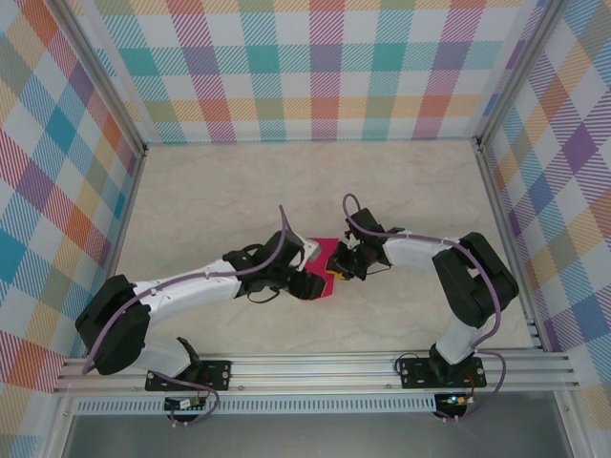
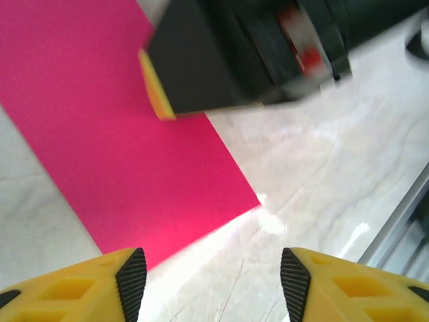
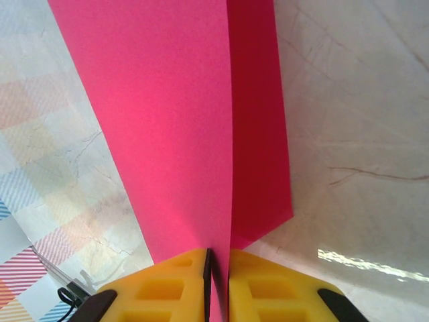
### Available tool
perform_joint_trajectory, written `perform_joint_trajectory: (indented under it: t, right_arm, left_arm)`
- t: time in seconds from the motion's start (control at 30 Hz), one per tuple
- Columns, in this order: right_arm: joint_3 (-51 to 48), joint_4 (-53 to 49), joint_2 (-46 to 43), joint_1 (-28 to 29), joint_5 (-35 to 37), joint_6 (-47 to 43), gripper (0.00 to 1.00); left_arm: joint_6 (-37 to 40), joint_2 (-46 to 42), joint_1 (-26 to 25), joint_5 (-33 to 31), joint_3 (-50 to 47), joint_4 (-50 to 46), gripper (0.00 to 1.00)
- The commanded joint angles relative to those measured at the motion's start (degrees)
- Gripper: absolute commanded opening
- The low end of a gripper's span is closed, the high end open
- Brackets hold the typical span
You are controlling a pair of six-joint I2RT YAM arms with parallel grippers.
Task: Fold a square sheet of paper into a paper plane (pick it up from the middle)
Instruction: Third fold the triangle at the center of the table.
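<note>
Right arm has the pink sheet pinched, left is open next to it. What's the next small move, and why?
Probably ease the left gripper forward until it straddles the near edge of the square sheet of paper. The right gripper is shut on the sheet, which shows two layers there, while the left's jaws stand apart over the table, holding nothing.

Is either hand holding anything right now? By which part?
The right hand is pinching the pink paper by its right edge. The left hand is open and holds nothing.
</note>
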Motion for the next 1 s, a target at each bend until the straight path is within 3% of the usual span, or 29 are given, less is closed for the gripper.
perform_joint_trajectory:
  t: [0.0,0.23,0.5,0.67,0.8,0.97]
  right_arm:
    - [1.6,-1.5,0.4,-0.4,-1.9,-0.7,0.14]
    - [2.0,-1.2,1.2,-0.4,-3.1,-0.5,0.15]
    - [2.5,-1.5,1.7,-0.5,-3.5,-0.8,0.15]
    - [2.2,-1.8,1.5,-0.7,-3.3,-1.0,0.16]
    - [1.9,-1.9,1.1,-0.9,-3.4,-1.3,0.16]
    - [1.7,-2.5,0.3,-1.0,-3.3,-2.0,0.18]
  left_arm:
    - [3.6,-0.1,-5.7,-12.6,-1.3,1.9,0.6]
    - [6.9,7.2,-14.5,-24.4,2.0,2.6,0.64]
    - [8.7,15.4,-17.5,-31.6,7.4,2.1,0.62]
    - [8.7,15.7,-17.5,-34.3,7.8,2.3,0.45]
    - [8.5,14.4,-17.6,-37.3,6.7,2.2,0.23]
    - [9.4,12.9,-17.4,-36.4,6.4,2.5,0.05]
